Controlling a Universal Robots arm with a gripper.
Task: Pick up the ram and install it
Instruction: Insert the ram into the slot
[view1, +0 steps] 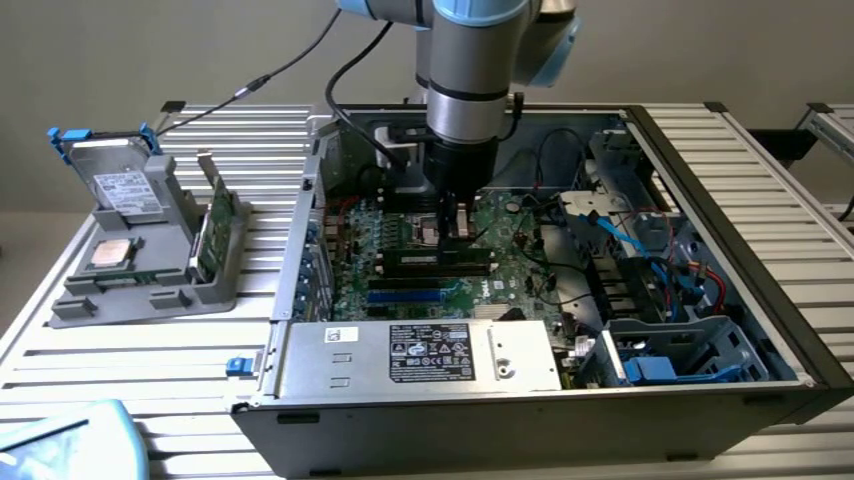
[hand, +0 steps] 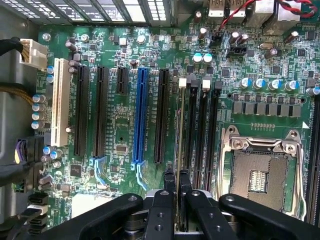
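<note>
Pinches narrow with the gripper (hand: 176, 179) on the ram (hand: 178, 130), edge-on, lined along the outermost slot beside the black memory slots (hand: 192, 135), near the CPU socket (hand: 260, 175). Looks like seating in hand. Calls for a straight, even press, keeping the stick square.

We're seeing the ram stick (hand: 178, 130) edge-on in the wrist view, so it's showing as a thin pale greenish line and its faces are hiding from us. It's standing upright on its long edge, running straight along the outermost memory slot (hand: 182, 84), the one with the white clip. The gripper (hand: 177, 176) is pinching it, one finger pressing each face. We're not able to tell whether it's sitting fully in the slot.
</note>
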